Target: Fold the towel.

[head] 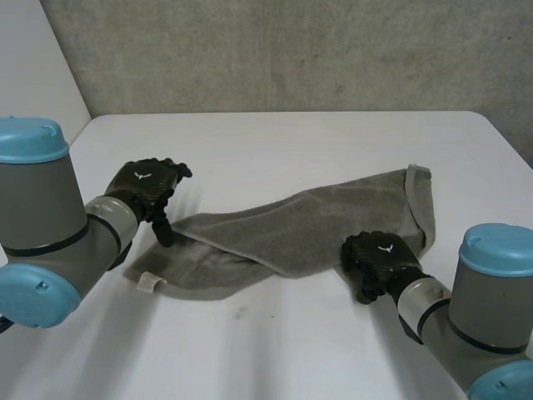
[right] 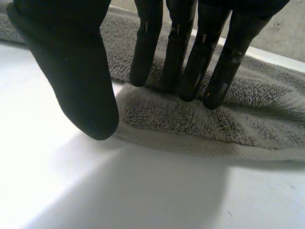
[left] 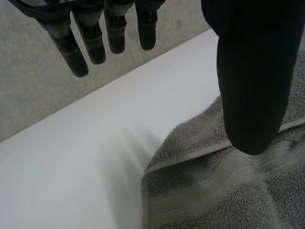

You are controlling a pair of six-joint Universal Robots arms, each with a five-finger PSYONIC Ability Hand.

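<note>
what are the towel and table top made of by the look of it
Towel: grey terry cloth, probably cotton; fuzzy looped pile and a flat woven hem band. Table: smooth matte white top, perhaps laminate or painted board; its core cannot be told.

towel (head: 291, 225) 1 | hands 2: left hand (head: 148, 187), right hand (head: 379, 257) | table (head: 275, 142) 1

No word or number can be read anywhere. The back of the left hand (head: 151, 188) bears a small white winged emblem (head: 143, 175). The back of the right hand (head: 376, 262) bears a second emblem (head: 385, 247) of the same shape. A small pale tag (head: 147, 282) lies at the corner of the towel (head: 308, 225) near the left hand; any print on it is too small to tell.
</note>
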